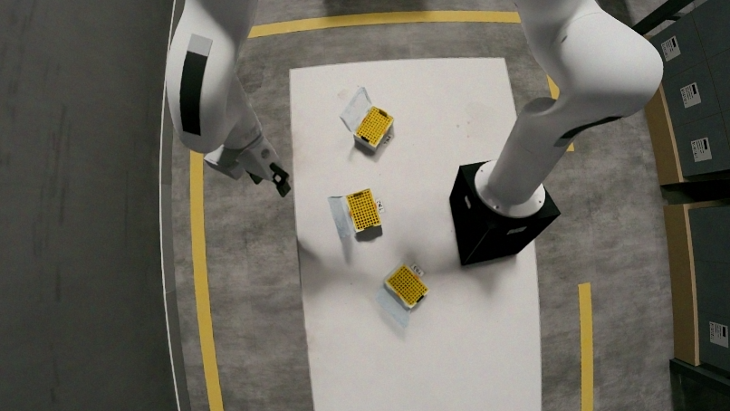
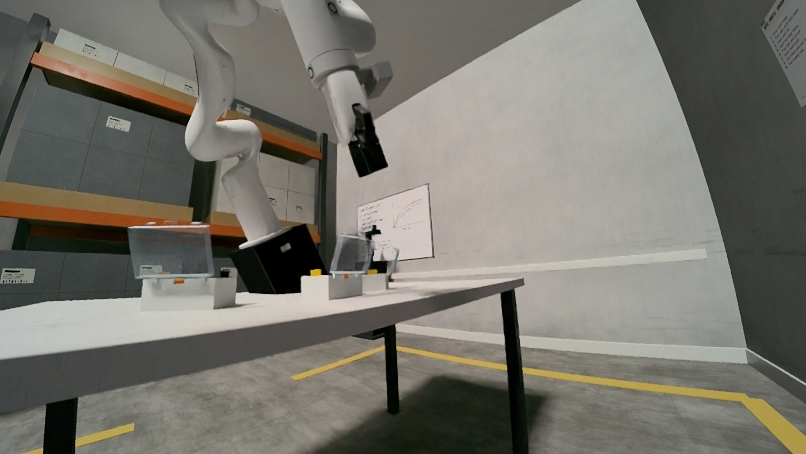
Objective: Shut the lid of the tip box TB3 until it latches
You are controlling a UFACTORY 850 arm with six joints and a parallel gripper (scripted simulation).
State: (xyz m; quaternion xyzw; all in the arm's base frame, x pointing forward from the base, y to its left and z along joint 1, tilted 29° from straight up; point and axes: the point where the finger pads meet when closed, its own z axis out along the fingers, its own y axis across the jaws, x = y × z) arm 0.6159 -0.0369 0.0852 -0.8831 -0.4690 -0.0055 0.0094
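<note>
Three white tip boxes with yellow racks stand flat on the white bench, all with their clear lids open. In the top view they are the far one (image 1: 373, 126), the middle one (image 1: 362, 210) and the near one (image 1: 406, 285). Each has a small label beside it, too small to read, so I cannot tell which is TB3. In the side view the boxes stand in a row (image 2: 186, 292), (image 2: 332, 285), (image 2: 375, 280) with lids upright. My gripper (image 1: 280, 181) (image 2: 369, 157) is closed and empty, high above the bench's left edge, apart from all boxes.
The black robot base (image 1: 503, 214) stands on the bench's right side, close to the middle and near boxes. Shelves with grey boxes (image 1: 699, 127) line the right. Yellow floor lines surround the bench. A whiteboard (image 2: 397, 222) hangs on the far wall.
</note>
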